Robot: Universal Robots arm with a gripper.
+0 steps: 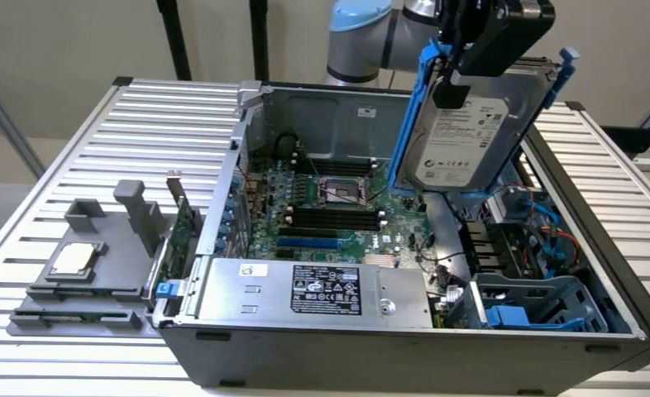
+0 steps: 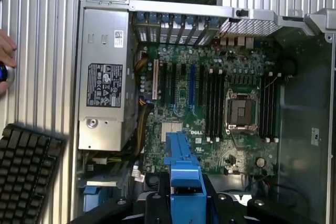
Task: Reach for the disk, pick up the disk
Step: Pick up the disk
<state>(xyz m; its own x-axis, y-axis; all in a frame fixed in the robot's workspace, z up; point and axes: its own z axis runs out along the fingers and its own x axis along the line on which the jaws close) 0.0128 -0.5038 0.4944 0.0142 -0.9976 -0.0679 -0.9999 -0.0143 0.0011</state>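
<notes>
The gripper point(image 1: 465, 66) is closed on the one disk point(image 1: 469, 136), pinching its upper edge at a blue rail point(image 2: 183, 182). The disk hangs directly below the fingers, long axis near upright and slightly tilted, lifted clear above the open computer case point(image 1: 590, 273) and its one motherboard point(image 2: 220, 108)

One open computer case point(image 1: 413, 347) sits on one slatted metal table point(image 1: 71, 149), and inside it lie one green motherboard point(image 1: 325, 207) and one silver power supply box point(image 1: 303, 289) with a black label. One disk point(image 1: 469, 136) with two blue side rails hangs above the case in one gripper point(image 1: 490, 41) on one robot arm point(image 1: 364, 37). Beside the case there is one grey holder point(image 1: 93, 265) carrying one small square chip point(image 1: 74, 259), and the wrist view adds one black keyboard point(image 2: 26, 177) and one person's hand point(image 2: 6, 59).
</notes>
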